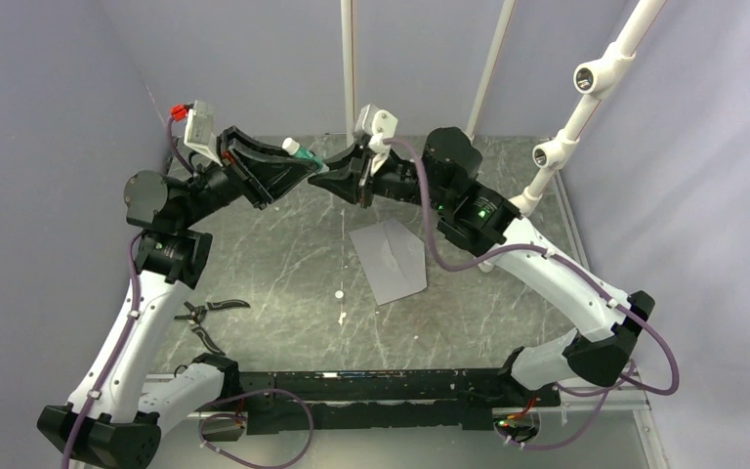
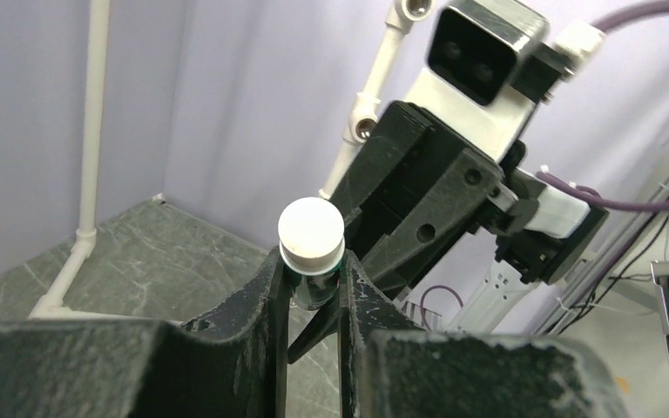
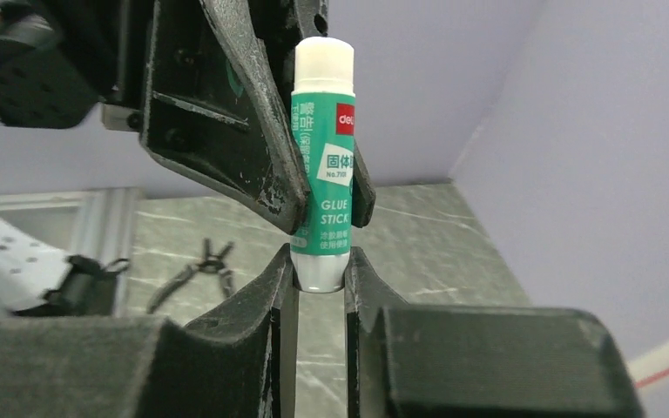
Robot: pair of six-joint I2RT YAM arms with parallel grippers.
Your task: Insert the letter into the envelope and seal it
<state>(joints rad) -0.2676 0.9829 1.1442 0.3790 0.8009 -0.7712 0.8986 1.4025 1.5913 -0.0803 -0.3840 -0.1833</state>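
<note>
The grey envelope [image 1: 391, 259] lies flat on the table, right of centre. The tan letter is not in view. Both grippers are raised above the back of the table and meet on a green glue stick [image 1: 300, 149] with a white cap. My left gripper [image 1: 305, 162] is shut on the stick around the lower half of its label, as the right wrist view shows. My right gripper [image 1: 340, 182] is shut on the stick's silver bottom end, as the right wrist view [image 3: 320, 266] shows. The stick's label [image 3: 324, 174] faces the right wrist camera.
Black pliers [image 1: 210, 318] lie on the table at the left, also in the right wrist view [image 3: 200, 266]. Small white bits [image 1: 338, 294] lie left of the envelope. White pipe posts [image 1: 349, 59] stand at the back, and a pipe mount [image 1: 586, 88] at the right.
</note>
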